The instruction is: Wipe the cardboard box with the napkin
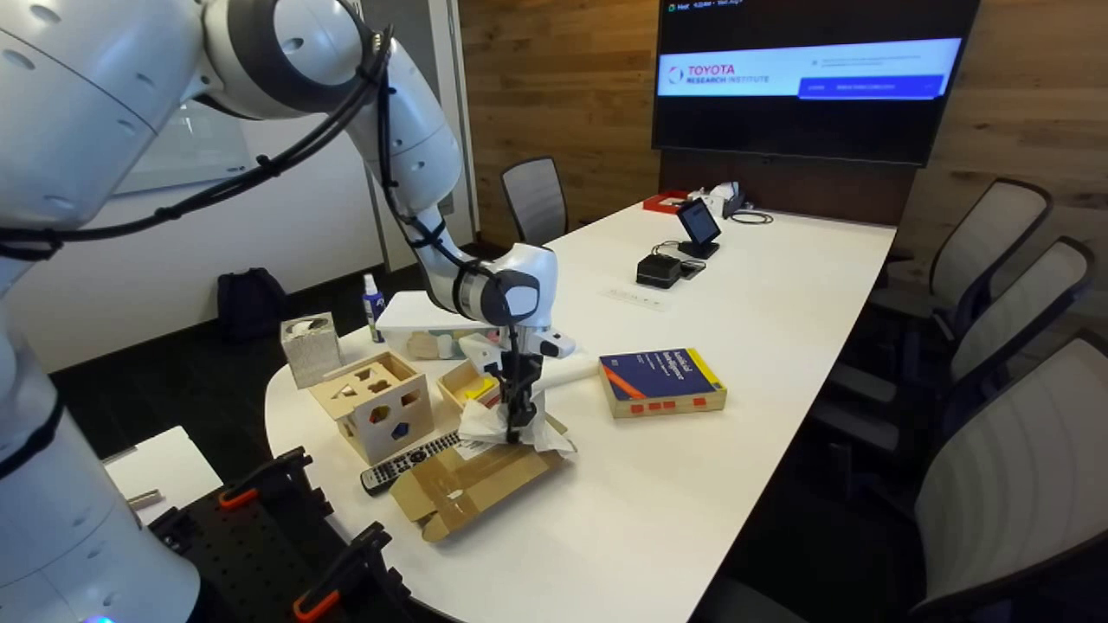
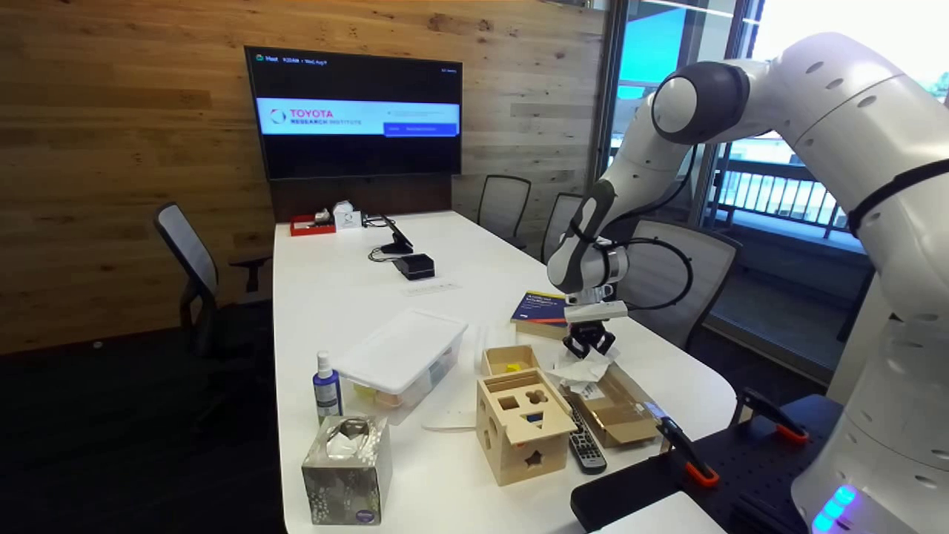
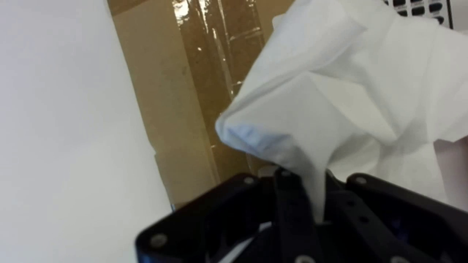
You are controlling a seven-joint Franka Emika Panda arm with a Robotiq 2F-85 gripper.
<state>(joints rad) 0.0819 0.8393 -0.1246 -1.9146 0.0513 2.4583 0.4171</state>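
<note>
Pinching gripper [image 3: 309,182]: was clamped on napkin [image 3: 329,106].
Napkin: seemed soft, tearable; bunched fold suited gripping.
Box [image 1: 498,484]: looked light.

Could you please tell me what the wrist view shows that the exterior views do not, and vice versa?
Only the wrist view shows a fold of the napkin running between the fingers of the gripper, and a bluish tint on one edge. Only the exterior views show the wooden shape box, tissue box, spray bottle, blue-covered book and wall screen. All share the gripper, napkin, cardboard box and remote, the last only partly in the wrist view.
</note>
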